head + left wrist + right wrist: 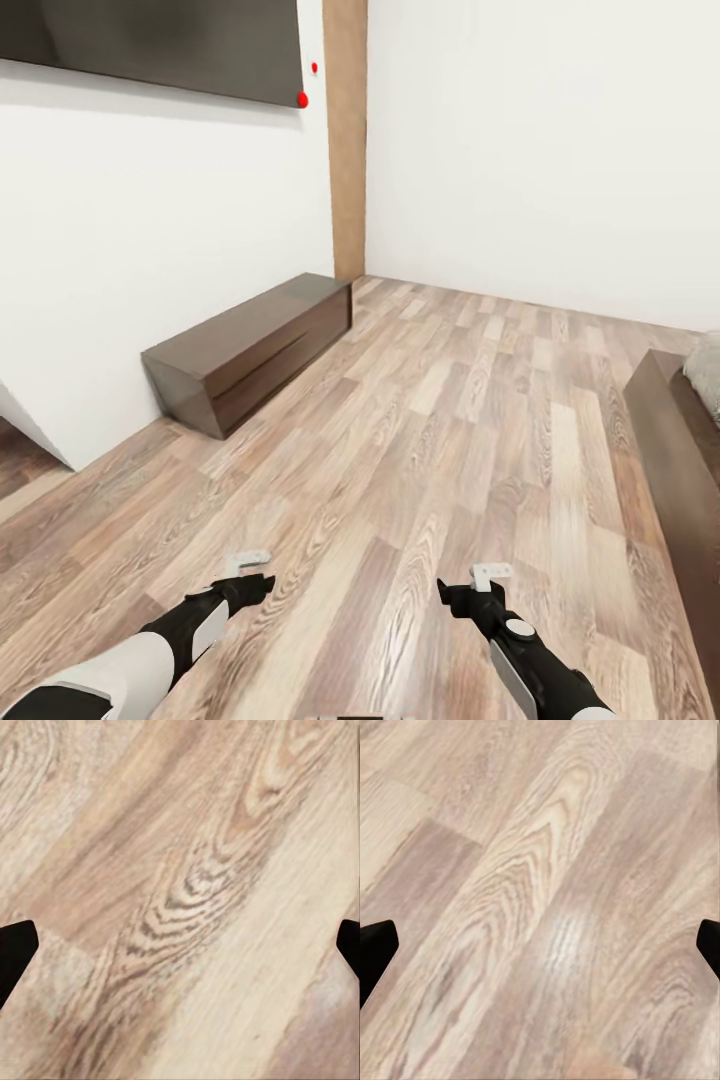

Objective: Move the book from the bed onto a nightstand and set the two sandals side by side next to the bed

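**Bedroom corner, both arms low, nothing held**

Wood-plank floor (450,420) runs up to white walls (520,150) that meet at a brown vertical post (346,140). Low dark-brown cabinet (250,345) sits against the left-hand wall, long side along it. Above it, the lower edge of a dark wall panel (150,45) with two small red dots (303,99) at its corner.

Bed (670,440) – just its dark wooden frame edge – shows at the right side of the head view, with a bit of off-white mattress (706,372) on top. Book and sandals: can't place them from these frames.

Left gripper (247,568) and right gripper (485,582) both hang low over bare floor, well apart from the cabinet and the bed. Wrist views: each shows two black fingertips (15,949) (375,945) at opposite edges of the picture with plain floorboards between – both grippers spread wide, holding nothing.
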